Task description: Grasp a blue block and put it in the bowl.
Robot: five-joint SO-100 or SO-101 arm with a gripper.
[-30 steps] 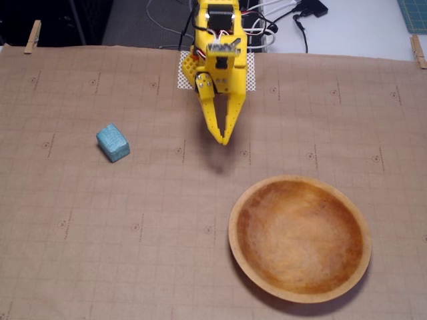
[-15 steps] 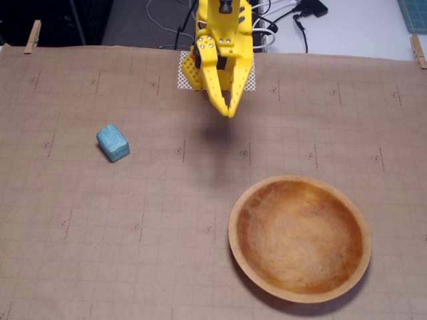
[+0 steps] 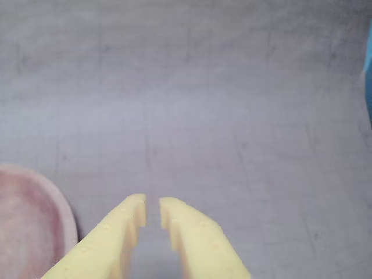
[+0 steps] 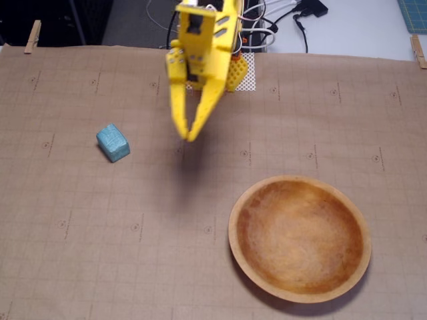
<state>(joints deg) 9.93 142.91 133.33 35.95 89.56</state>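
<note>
Blue block [image 4: 113, 143] lies alone on your brown paper-covered table [image 4: 67, 267], far from the bowl [image 4: 300, 239].

Taking the bowl as your landmark in the fixed view: it sits low and right, empty; your yellow gripper [image 4: 190, 137] hangs above and left of it, fingertips nearly pressed together and holding nothing; the block lies well further left. In the wrist view you see the bowl's rim [image 3: 68, 216] just left of the gripper [image 3: 153, 204].
</note>
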